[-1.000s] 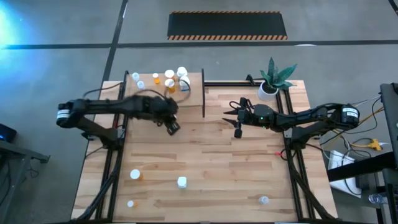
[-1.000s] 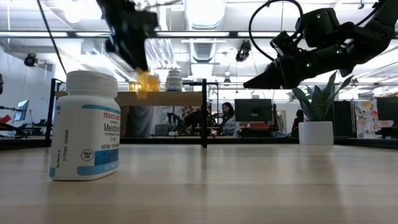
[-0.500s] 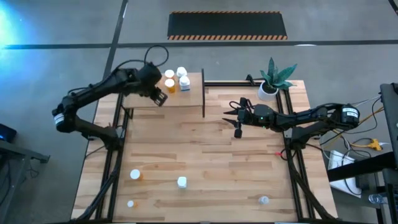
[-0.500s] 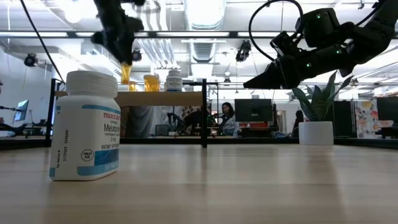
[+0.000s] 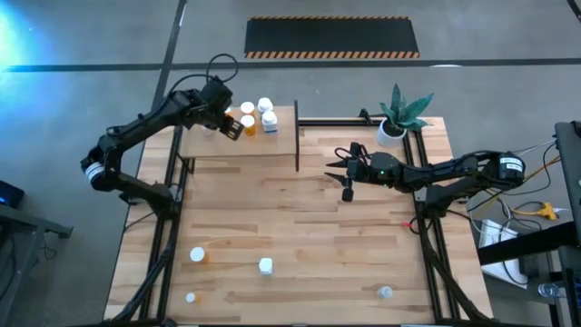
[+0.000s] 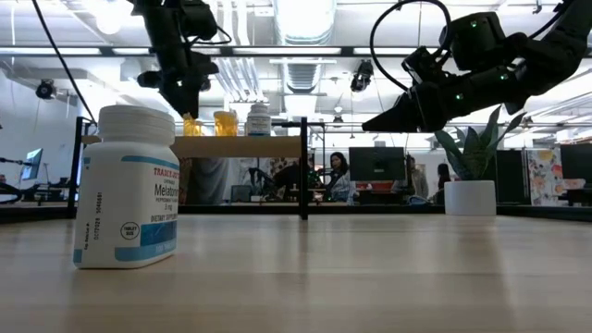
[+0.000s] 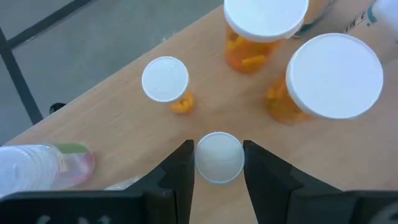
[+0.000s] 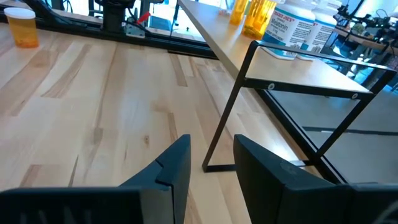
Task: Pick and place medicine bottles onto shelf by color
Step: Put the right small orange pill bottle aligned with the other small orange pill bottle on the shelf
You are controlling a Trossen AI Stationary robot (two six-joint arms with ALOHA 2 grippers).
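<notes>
My left gripper (image 5: 232, 126) hangs over the left part of the wooden shelf (image 5: 272, 145), shut on a tiny orange bottle with a white cap (image 7: 217, 157). Near it on the shelf stand orange bottles (image 7: 165, 84) (image 7: 264, 28) (image 7: 333, 81), two white ones stand farther right, and a clear one (image 7: 43, 167) lies on its side. More bottles stand on the table near its front edge (image 5: 197, 256) (image 5: 265, 266) (image 5: 386, 292). My right gripper (image 5: 340, 173) waits over the table right of the shelf's divider, open, with nothing between its fingers. My left gripper pinches the tiny bottle at its cap (image 7: 217, 157), one finger (image 7: 180, 171) on either side. The fingers come from above, slanting down toward the shelf. The bottle stays upright, its orange body (image 6: 191, 124) below the fingers; whether its bottom touches the shelf I cannot tell.
A dark upright divider (image 5: 297, 136) stands at the shelf's right end. A white pot with a green plant (image 5: 397, 118) is at the far right. Black posts (image 5: 172, 227) (image 5: 427, 236) run along both sides of the table. The table's middle (image 5: 290, 218) lies bare.
My left gripper has carried the small bottle from over the table just in front of the shelf toward the far left, up over the shelf's left part, turning as it went. It has stayed shut on the bottle.
</notes>
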